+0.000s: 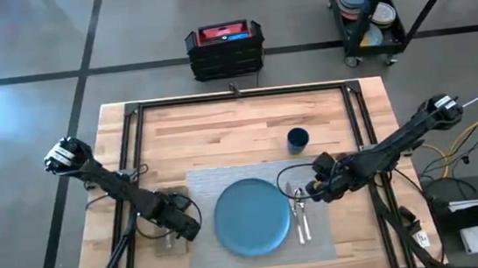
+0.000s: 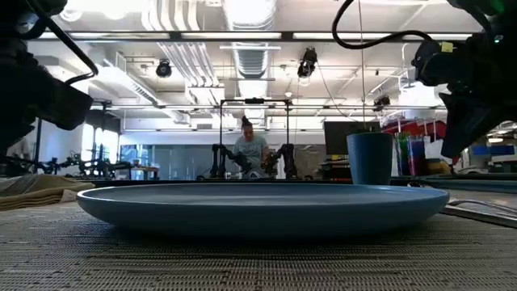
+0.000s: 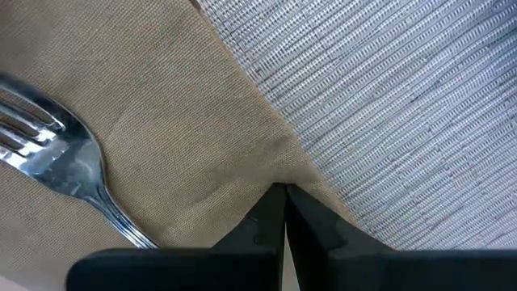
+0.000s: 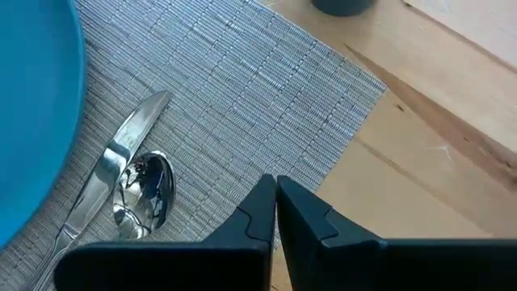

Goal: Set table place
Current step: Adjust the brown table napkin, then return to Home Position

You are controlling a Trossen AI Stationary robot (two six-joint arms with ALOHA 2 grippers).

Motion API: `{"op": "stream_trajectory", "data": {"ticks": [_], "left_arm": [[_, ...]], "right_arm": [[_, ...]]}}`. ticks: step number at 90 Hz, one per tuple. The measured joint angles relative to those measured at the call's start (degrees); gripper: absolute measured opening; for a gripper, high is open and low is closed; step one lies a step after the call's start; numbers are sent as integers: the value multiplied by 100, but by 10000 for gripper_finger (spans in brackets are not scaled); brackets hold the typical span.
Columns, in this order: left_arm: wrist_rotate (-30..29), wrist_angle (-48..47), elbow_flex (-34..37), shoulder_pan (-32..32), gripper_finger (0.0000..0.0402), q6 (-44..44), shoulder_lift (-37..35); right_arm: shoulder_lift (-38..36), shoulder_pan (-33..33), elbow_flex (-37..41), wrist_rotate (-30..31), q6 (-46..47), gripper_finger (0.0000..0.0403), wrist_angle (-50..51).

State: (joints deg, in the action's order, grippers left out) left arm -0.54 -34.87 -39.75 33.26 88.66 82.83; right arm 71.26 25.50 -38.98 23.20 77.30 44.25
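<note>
The left gripper [image 3: 284,194] is low at the left edge of the grey placemat [image 1: 217,182], its two dark fingers pressed together with no gap between them. Their tips sit at the corner of the tan napkin [image 3: 161,121], where the cloth overlaps the placemat's weave; whether they pinch a fold of the cloth or only touch it cannot be told. The fork [image 3: 65,162] lies on the napkin beside the fingers, its tines and neck showing, apart from the tips. In the high view the napkin lies half on the bare wood of the bench [image 1: 247,129], just off the placemat's left edge, mostly covered by the left arm.

The right gripper [image 4: 276,187] hangs above the right edge of the placemat, near its far right corner. Its fingers are also closed tip to tip and hold nothing. Just beyond them the knife [image 4: 113,166] and the spoon [image 4: 145,194] lie side by side on the placemat, the knife nearer the blue plate [image 1: 251,216], the spoon's bowl touching the knife's blade. Neither is touched by the gripper.

The plate sits in the middle of the placemat, toward the near edge of the bench. The small dark-blue cup [image 1: 297,139] stands upright on the bare wood, just past the placemat's far right corner.
</note>
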Motion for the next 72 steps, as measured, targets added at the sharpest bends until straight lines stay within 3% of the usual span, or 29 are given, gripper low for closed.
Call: {"op": "stream_trajectory", "data": {"ticks": [14, 43, 57, 72], "left_arm": [[-67, -7, 15, 0, 0, 6, -201], [-971, -4, 13, 0, 0, 42, -987], [-1965, 184, 13, 0, 0, -423, -1477], [-3231, 779, 4, -59, 0, -1831, -2025]], "right_arm": [[-102, -2, 0, 0, 0, 0, 4], [-434, -2, 0, 234, 0, 0, 0], [-741, -2, 0, 258, -98, 0, -71], [-1274, -2, 0, 605, -1237, 0, -993]]}}
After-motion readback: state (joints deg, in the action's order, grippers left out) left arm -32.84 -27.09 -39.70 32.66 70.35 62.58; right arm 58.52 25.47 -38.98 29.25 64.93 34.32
